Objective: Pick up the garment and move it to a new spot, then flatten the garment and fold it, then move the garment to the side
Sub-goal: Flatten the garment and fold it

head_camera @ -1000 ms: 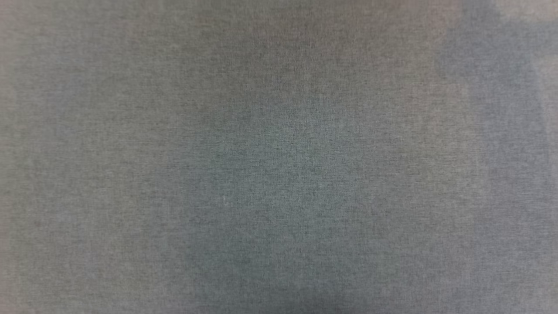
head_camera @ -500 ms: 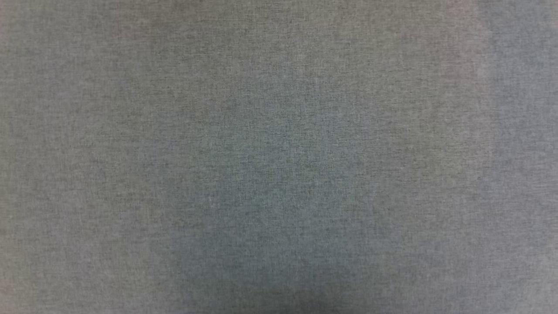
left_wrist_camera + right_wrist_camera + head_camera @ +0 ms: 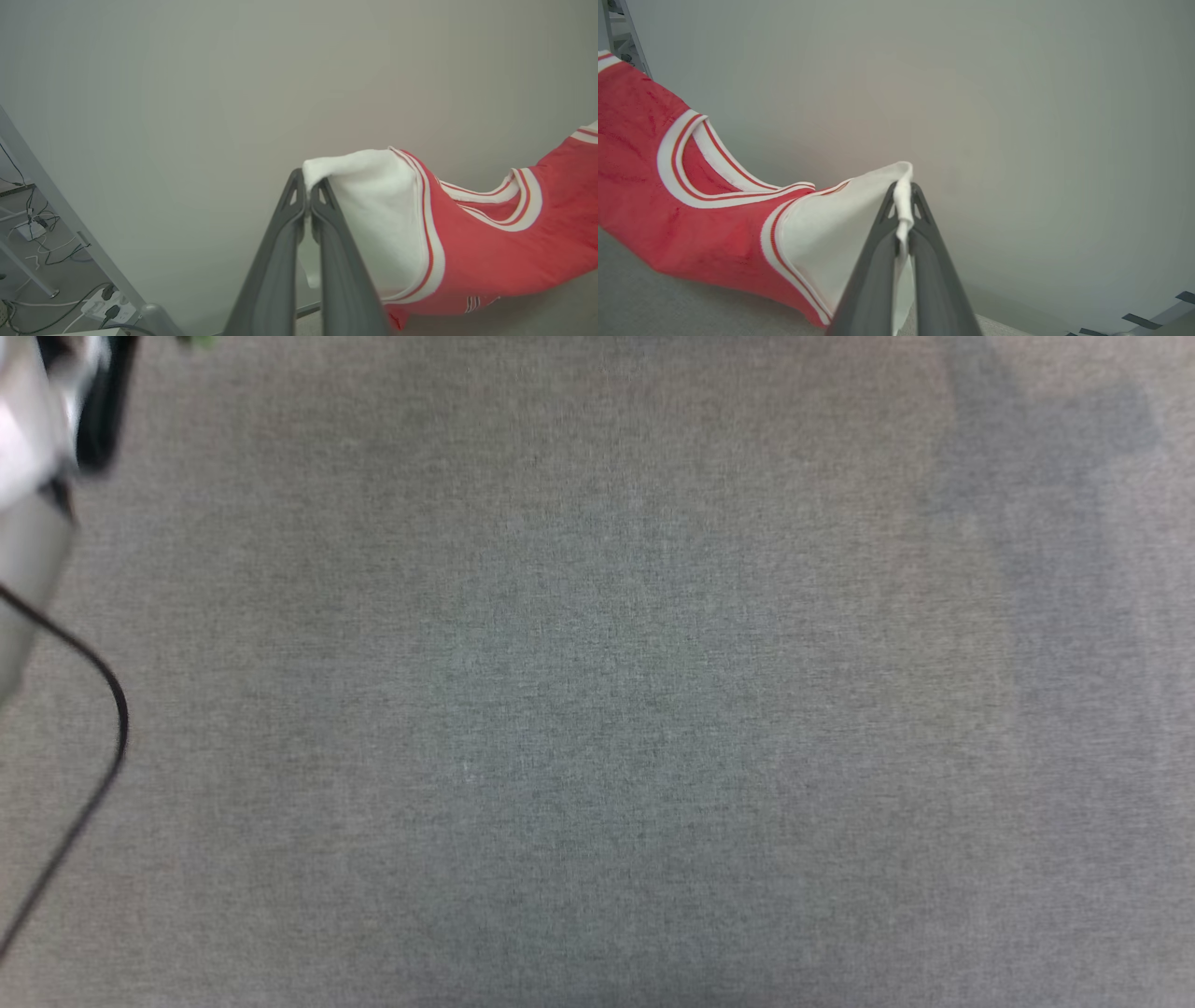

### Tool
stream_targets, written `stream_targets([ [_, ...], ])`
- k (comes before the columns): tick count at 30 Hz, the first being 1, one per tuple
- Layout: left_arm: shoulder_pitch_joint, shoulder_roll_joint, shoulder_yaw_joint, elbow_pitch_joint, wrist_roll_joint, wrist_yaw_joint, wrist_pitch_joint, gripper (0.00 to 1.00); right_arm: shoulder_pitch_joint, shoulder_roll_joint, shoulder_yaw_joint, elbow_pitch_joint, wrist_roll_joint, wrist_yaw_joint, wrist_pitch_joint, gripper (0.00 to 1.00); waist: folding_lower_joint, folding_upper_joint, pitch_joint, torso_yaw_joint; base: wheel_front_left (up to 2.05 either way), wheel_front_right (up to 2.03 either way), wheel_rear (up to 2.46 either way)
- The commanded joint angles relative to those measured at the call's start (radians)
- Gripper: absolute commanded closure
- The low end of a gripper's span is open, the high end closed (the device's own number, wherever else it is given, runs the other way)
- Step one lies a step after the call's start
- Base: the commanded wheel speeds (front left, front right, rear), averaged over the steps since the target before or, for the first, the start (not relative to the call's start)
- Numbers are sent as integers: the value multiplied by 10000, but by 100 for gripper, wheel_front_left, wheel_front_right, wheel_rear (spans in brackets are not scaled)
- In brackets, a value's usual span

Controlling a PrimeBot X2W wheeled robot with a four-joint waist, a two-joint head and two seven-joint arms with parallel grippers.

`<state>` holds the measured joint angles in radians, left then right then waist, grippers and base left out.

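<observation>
The garment (image 3: 467, 252) is red with white sleeves and red-and-white striped trim, and it hangs stretched between my two grippers above the grey surface. In the left wrist view my left gripper (image 3: 307, 186) is shut on the edge of one white sleeve (image 3: 373, 196). In the right wrist view my right gripper (image 3: 903, 191) is shut on the other white sleeve (image 3: 831, 233), with the red body of the garment (image 3: 691, 219) sagging away to the left. The letters and number are hidden.
The head view looks down on a grey cloth surface (image 3: 597, 709), with a pale forearm (image 3: 33, 476) and a black cable (image 3: 103, 709) at its left edge. A metal frame leg (image 3: 70, 219) and a power strip with cables (image 3: 100, 305) sit at the left wrist view's lower left.
The head view has shifted over the grey surface, so the camera moved. A pale forearm and a black cable now show at its left edge.
</observation>
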<state>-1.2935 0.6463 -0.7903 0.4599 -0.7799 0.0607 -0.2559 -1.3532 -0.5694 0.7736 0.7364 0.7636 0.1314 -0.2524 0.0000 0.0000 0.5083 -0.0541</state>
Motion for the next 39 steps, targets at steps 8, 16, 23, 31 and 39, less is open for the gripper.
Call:
stream_targets([
  [8, 4998, 206, 1495, -1512, 396, 146, -57, 100, 3575, -521, -277, -1288, -115, -7, -90, 100, 0, 0, -1807, 94, 0, 0, 0],
  [16, 8644, -388, 2851, -1703, 462, 46, -58, 100, 6603, -970, -712, -2101, 131, -7, -92, 100, 0, 0, -2908, 33, 0, 0, 0],
  [23, 11315, -1153, 3659, -1336, 1090, -100, -58, 100, 9751, -1214, -1248, -2739, 275, -7, 182, 100, 0, 0, -3868, 41, 0, 0, 0],
  [31, 13277, -1813, 4753, -1327, 1411, 19, -58, 100, 12187, -1032, -2213, -3182, 281, -7, 501, 100, 0, 0, -4370, 18, 0, 0, 0],
  [39, 14384, -2196, 5365, -1211, 1844, -97, -58, 100, 14122, -944, -3046, -3712, 234, -7, 1328, 100, 0, 0, -4520, 184, 0, 0, 0],
])
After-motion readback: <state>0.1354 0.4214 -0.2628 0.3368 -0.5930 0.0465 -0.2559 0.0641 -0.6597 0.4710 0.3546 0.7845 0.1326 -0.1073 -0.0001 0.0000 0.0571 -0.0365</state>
